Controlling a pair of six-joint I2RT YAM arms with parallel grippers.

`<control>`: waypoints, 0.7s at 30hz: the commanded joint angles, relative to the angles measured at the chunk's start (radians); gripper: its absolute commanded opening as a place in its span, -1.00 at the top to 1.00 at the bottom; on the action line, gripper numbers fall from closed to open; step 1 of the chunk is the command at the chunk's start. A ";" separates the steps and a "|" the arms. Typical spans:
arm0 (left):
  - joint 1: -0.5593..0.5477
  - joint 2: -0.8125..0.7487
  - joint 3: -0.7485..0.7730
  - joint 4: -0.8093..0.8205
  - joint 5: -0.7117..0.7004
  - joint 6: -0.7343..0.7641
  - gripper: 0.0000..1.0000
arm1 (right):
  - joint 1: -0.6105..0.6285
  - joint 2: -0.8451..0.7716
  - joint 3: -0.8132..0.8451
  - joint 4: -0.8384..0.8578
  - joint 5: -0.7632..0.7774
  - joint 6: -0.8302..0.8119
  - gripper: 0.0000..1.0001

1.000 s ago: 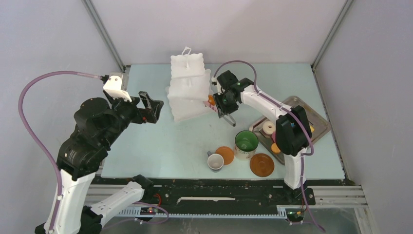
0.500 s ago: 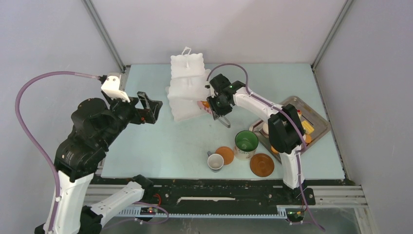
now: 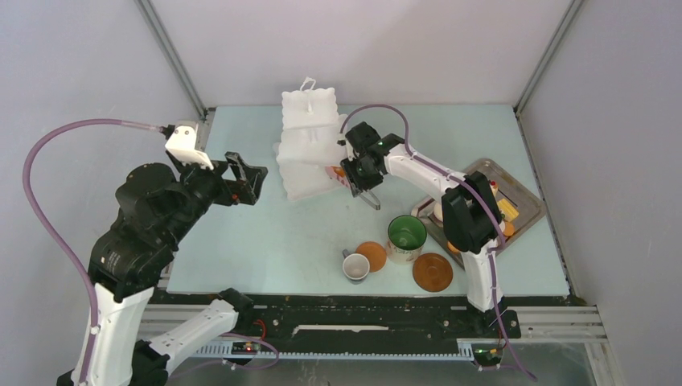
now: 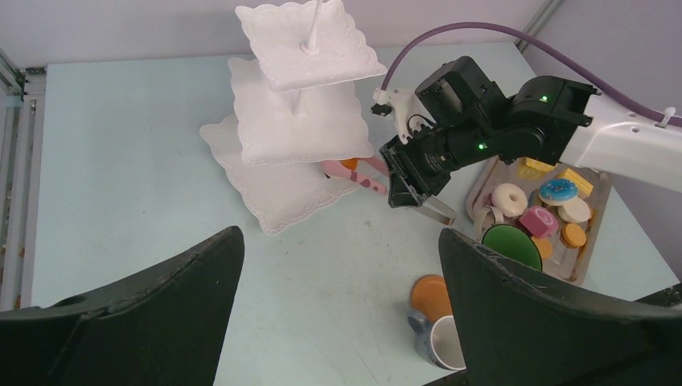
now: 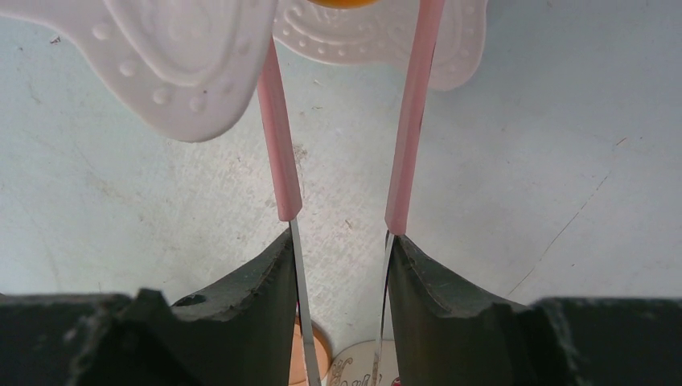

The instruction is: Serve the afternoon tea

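Note:
The white three-tier stand (image 3: 310,145) stands at the back middle of the table. My right gripper (image 3: 359,172) is shut on the pink tongs (image 5: 277,153), whose tips reach over the stand's lowest tier (image 5: 378,32) and hold an orange round pastry (image 5: 342,2), also seen in the left wrist view (image 4: 349,164). My left gripper (image 3: 245,175) is open and empty, held high to the left of the stand. A white cup (image 3: 355,266), an orange round (image 3: 371,255), a green-lined mug (image 3: 407,234) and a brown saucer (image 3: 433,271) sit near the front.
A grey metal tray (image 4: 492,171) at the right holds several pastries: a white doughnut (image 4: 509,197), a pink cake (image 4: 538,220), yellow wedges (image 4: 576,180) and orange rounds (image 4: 573,234). Grey walls enclose the table on three sides.
My right gripper has moved slightly left with the tongs, carrying the orange pastry a little further in over the lowest tier. My left arm has barely shifted.

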 commanded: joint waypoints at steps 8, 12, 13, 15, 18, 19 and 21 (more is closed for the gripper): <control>-0.006 -0.003 0.003 0.027 0.006 0.000 -0.97 | 0.003 -0.007 0.019 0.032 0.012 -0.039 -0.01; -0.006 -0.003 0.002 0.029 0.007 0.000 -0.97 | 0.004 0.000 0.021 0.021 0.024 -0.048 -0.03; -0.006 -0.003 0.002 0.027 0.007 0.000 -0.97 | 0.005 -0.002 0.019 0.020 0.025 -0.049 -0.04; -0.006 -0.002 -0.001 0.027 0.008 0.000 -0.97 | 0.006 -0.004 0.014 0.021 0.027 -0.051 -0.04; -0.006 -0.003 -0.004 0.029 0.009 0.000 -0.97 | 0.007 -0.010 0.014 0.016 0.039 -0.051 -0.04; -0.006 -0.002 -0.004 0.029 0.010 0.000 -0.97 | 0.009 -0.015 0.013 0.015 0.043 -0.052 -0.04; -0.006 -0.001 -0.003 0.028 0.011 0.000 -0.97 | 0.009 -0.028 0.010 0.012 0.046 -0.055 -0.04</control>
